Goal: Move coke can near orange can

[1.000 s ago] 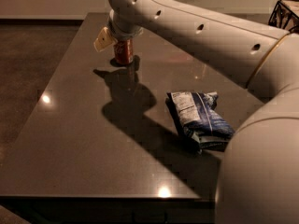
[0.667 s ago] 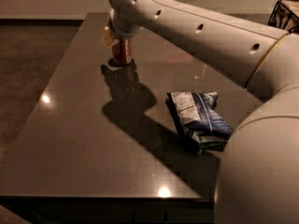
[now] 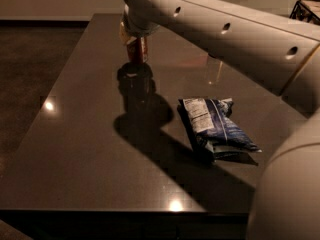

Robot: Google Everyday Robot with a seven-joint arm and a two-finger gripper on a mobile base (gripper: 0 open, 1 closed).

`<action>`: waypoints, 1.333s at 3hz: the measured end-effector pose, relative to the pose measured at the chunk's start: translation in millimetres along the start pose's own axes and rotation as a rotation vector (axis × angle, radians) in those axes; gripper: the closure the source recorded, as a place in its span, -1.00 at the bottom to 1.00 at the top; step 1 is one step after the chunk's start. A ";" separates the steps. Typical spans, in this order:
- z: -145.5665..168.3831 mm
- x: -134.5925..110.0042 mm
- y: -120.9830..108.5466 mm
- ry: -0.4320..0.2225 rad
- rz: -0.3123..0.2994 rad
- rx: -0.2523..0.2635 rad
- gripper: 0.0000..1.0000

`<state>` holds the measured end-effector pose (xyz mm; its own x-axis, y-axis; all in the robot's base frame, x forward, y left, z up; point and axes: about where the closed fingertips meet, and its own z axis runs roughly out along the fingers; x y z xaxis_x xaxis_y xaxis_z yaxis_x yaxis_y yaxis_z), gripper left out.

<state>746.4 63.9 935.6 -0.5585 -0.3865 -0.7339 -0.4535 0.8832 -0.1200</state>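
Pale arm [image 3: 225, 34] stretched from lower right to upper left, gripper [image 3: 134, 39] at its end, pointing down.

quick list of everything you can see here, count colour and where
table: 1, dark grey, glossy, fills most of the view
coke can: 1, red, far left part of the table, its top hidden under the claw
chip bag: 1, blue and white, lying flat right of centre, apart from the can
pale upright shape: 1, greyish, just below the arm, too dim to name, maybe only a reflection
dark frame: 1, black, top right corner beyond the table
floor: dark brown, left of the table
arm: 1, off-white, runs from the right edge to the can
claw: 1, directly over the coke can
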 end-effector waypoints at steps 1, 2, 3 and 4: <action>-25.5 -4.0 -22.8 -0.020 0.028 0.076 1.00; -50.1 -2.9 -51.0 -0.032 0.069 0.146 1.00; -66.6 6.9 -86.1 -0.030 0.122 0.191 1.00; -71.2 19.7 -125.6 -0.019 0.160 0.176 1.00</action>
<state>742.9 -73.6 983.8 -0.5997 -0.2347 -0.7651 -0.2313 0.9660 -0.1151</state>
